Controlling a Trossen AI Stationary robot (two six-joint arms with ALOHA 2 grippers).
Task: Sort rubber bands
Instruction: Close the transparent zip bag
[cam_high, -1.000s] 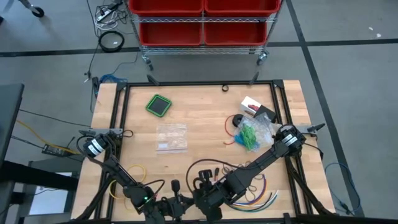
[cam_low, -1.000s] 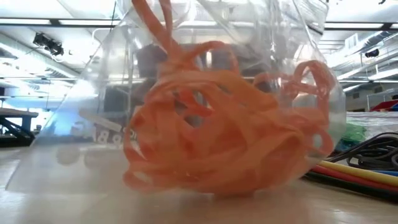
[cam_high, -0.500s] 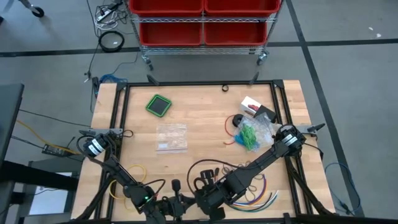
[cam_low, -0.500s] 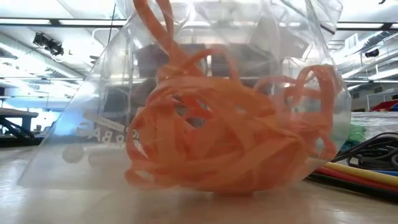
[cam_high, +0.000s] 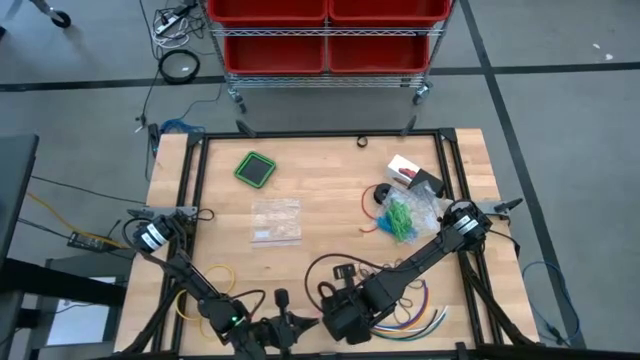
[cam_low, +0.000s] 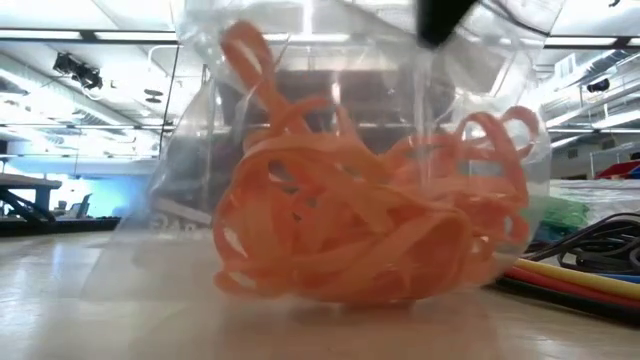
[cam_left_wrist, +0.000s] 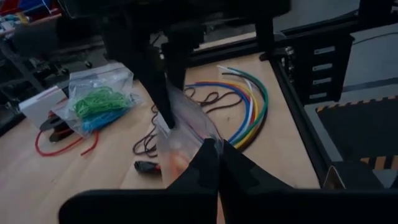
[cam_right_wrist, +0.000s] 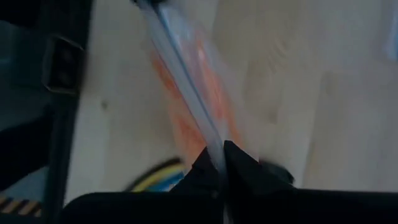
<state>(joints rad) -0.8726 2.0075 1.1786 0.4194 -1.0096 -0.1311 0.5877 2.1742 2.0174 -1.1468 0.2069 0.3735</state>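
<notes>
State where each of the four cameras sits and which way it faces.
High: overhead, straight down on the table; both arms show.
Low: at tabletop height, level at the bag of orange rubber bands.
Left wrist: past the left gripper, shut on that bag.
Right wrist: past the right gripper, shut on the bag's edge.
Shared: low and both wrist views show the bag.

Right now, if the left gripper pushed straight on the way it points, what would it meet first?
The left gripper is shut on the clear bag of orange rubber bands, so it would drive that ahead. Just beyond, the right gripper pinches the same bag; it would likely be met first, though depth is unclear.
</notes>
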